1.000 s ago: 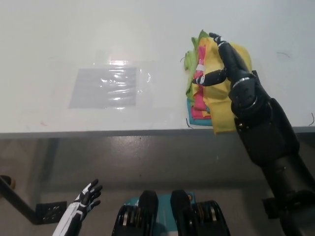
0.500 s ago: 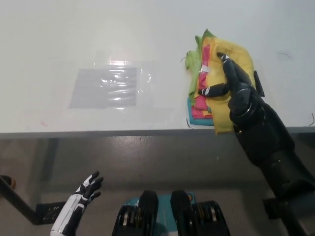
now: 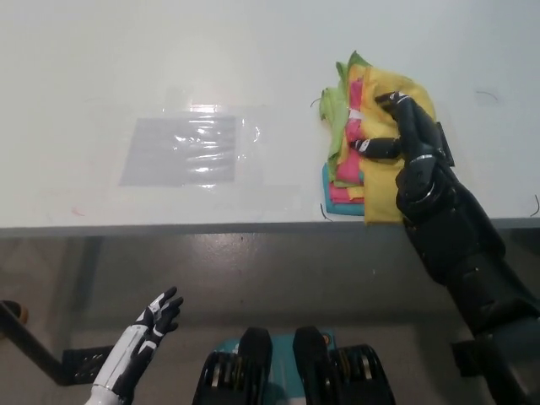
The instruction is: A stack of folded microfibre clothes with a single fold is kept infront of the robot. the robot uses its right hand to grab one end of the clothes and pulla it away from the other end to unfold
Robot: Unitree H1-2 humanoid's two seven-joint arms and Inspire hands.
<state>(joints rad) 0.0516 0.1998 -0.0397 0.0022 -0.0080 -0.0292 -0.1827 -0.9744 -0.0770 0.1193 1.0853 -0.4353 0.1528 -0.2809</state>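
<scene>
Head view, the only one: my right hand (image 3: 411, 152), black, lies on top of the stack of cloths (image 3: 364, 135) at the right side of the white table (image 3: 253, 67), close to the table's near edge. My fingers (image 3: 396, 99) are curled over the yellow cloth (image 3: 380, 190), which is the top layer, and my thumb (image 3: 375, 148) presses in from the left, but the hand is still partly open, not yet pinching that yellow cloth. How much of it I'll get, can't tell, since the hand hides the fold. The yellow cloth drapes down toward the table's front edge, beside my wrist.

Under it I see a pink/red cloth (image 3: 354, 131), a green one (image 3: 335, 105) sticking out at the stack's far-left corner, and a teal one (image 3: 329, 187) at the bottom, peeking out at the near-left. The layers are rumpled and not squared up w/ each other.

Left of the stack, well apart from it, a clear plastic sheet (image 3: 181, 150) lies flat on the table, w/ glare on it.

My left hand (image 3: 159, 314), white w/ black, hangs below table level at the lower left. Fingers spread, holding nothing, not touching anything.
</scene>
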